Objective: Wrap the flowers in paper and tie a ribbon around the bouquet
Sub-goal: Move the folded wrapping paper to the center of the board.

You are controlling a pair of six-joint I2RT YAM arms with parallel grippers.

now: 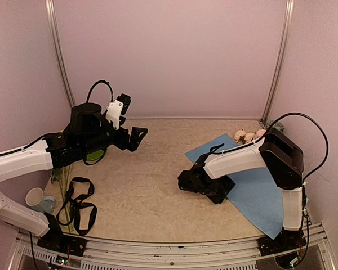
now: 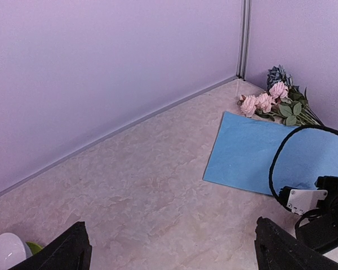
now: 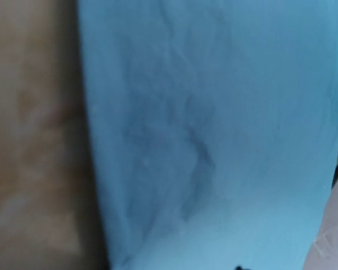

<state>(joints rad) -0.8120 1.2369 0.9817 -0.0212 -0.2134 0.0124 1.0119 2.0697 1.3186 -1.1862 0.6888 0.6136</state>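
The light-blue paper (image 1: 253, 194) lies flat on the right side of the table, and it fills the blurred right wrist view (image 3: 214, 140). The flowers (image 1: 247, 135) lie at its far corner by the wall, pink roses and green leaves showing (image 2: 270, 104). My right gripper (image 1: 186, 181) is down low at the paper's left edge; its fingers do not show. The black ribbon (image 1: 79, 205) lies in loops at the front left. My left gripper (image 1: 136, 136) hangs high over the left side, open and holding nothing (image 2: 174, 253).
A white cup (image 1: 35, 198) stands at the front left near the ribbon. A green saucer (image 1: 93, 153) peeks out under the left arm. Pink walls close off the back and both sides. Bare marbled table (image 1: 152, 185) lies between the arms.
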